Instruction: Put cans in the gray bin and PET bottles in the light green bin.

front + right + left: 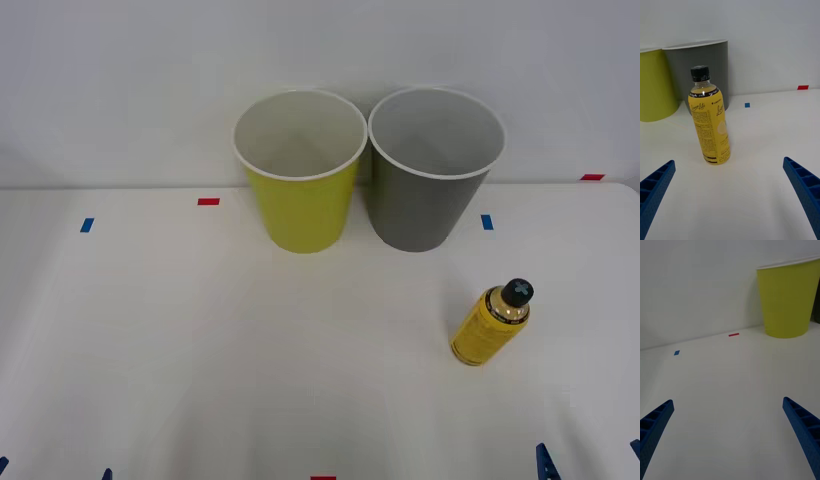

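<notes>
The right pincer (730, 195) hangs low over the white tabletop (200, 350) with its blue ribbed fingers (805, 191) spread wide and holding nothing. The bottle (709, 118) stands upright on the tabletop just ahead of this pincer, a little toward one finger rather than centred in the gap, and apart from both fingers. It has a black cap, a yellow label and yellow contents. Farther ahead, past the bottle, the gray bin (700, 71) stands upright, with the green bin (655, 86) just beside it; their white rims look close to touching in the front view, though whether they meet I cannot tell. A small blue tape mark (747, 105) lies on the tabletop between the bottle and the wall. The left pincer (730, 435) also sits low over the tabletop, its fingers likewise spread and empty. The green bin stands well ahead of it and off to one side, and a red tape mark (733, 334) and another blue mark (676, 352) lie on the bare tabletop ahead of it. Both bins look empty inside from above.
</notes>
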`<state>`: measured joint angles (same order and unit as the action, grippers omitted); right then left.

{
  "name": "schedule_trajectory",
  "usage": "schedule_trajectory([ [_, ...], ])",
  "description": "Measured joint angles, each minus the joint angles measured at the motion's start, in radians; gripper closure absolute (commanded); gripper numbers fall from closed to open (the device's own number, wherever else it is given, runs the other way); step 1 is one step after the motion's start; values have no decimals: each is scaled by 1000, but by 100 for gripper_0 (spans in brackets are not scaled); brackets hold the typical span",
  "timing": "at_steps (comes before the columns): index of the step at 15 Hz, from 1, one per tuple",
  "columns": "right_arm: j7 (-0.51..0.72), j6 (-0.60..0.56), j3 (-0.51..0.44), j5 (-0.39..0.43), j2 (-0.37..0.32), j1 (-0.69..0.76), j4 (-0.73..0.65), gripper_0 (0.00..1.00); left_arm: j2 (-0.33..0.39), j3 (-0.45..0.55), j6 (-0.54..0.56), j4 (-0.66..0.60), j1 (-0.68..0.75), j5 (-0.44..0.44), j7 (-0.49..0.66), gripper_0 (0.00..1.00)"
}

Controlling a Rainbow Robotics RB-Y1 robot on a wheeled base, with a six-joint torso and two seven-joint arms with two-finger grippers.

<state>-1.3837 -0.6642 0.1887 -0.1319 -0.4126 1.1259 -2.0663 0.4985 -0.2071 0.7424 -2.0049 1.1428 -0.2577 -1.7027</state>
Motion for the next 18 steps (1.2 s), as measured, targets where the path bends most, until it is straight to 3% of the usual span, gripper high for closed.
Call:
schedule_trajectory([
  [18, 0, 0, 0, 0, 0, 0, 0, 0, 0, 0, 0, 0, 0, 0, 0, 0],
])
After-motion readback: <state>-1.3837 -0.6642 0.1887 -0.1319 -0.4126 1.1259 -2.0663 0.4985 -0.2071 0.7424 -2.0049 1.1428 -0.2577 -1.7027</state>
